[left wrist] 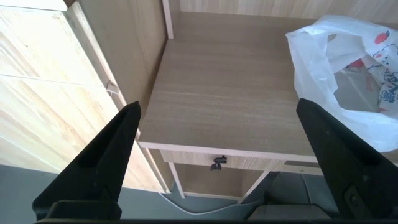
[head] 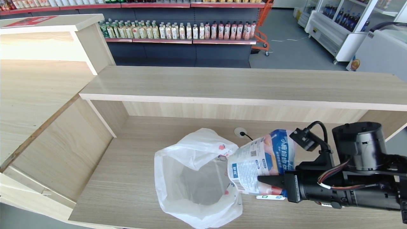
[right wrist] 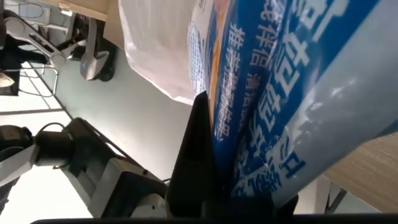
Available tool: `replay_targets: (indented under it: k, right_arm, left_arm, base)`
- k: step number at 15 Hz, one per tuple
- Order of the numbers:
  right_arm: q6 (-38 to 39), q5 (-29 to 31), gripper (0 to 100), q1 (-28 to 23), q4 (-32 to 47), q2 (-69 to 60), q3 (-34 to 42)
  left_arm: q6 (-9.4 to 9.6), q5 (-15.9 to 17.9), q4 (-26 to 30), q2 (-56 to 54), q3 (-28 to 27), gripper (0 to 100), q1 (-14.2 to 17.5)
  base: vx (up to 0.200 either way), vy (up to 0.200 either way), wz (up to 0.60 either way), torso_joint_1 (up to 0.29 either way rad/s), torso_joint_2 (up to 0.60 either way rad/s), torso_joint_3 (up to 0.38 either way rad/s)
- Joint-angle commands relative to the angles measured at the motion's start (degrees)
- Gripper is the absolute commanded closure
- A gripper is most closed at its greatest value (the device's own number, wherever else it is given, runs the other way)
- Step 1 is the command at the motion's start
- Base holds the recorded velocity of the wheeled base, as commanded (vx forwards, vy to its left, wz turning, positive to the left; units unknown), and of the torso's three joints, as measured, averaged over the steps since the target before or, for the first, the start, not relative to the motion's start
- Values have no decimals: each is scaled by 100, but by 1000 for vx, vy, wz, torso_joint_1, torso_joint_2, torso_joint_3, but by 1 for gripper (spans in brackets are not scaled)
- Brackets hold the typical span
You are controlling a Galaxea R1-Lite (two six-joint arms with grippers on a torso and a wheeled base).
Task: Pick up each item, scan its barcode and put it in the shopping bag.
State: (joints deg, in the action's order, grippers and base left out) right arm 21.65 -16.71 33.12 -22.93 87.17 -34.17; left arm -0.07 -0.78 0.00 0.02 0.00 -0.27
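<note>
A blue and white printed packet [head: 261,160] hangs at the right rim of the white plastic shopping bag [head: 194,178], which stands open on the lower counter. My right gripper [head: 270,186] is shut on the packet's lower end; its dark finger [right wrist: 196,155] presses against the blue packet [right wrist: 280,106] in the right wrist view. My left gripper [left wrist: 217,143] is open with nothing between its fingers [left wrist: 99,165], held off the counter's near left corner, with the bag [left wrist: 342,68] off to one side.
A raised wooden shelf [head: 241,86] runs along the back of the counter and a side wall [head: 60,149] closes its left. A cable grommet [head: 240,131] sits behind the bag. A small white card [head: 270,197] lies under the packet. Store shelves of bottles stand beyond.
</note>
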Motion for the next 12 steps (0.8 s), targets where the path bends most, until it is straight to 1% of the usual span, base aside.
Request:
replay_targets:
  k: [1,4,6,8,12]
  right_arm:
    - [50,10,100,370,-106,687,-134]
    - [6,37,100,397,-704,1372,-99]
    - [-188,37,100,379,-1056,1865,-239]
    - [-530,37,100,379,-1091,2242,-468]
    - [-601,54,100,379,-1205,2620,-714]
  left_arm:
    - [-1,-1,0,-2,0,0,0]
    - [-1,-1,0,-2,0,0,0]
    - [-1,-1,0,-2,0,0,0]
    - [-1,-1,0,-2,0,0,-8]
    - [-1,-1,0,-2,0,0,-8]
  base:
    - [0,0,0,0,0,0]
    - [0,0,0,0,0,0]
    - [0,0,0,0,0,0]
    - [0,0,0,0,0,0]
    - [0,0,0,0,0,0]
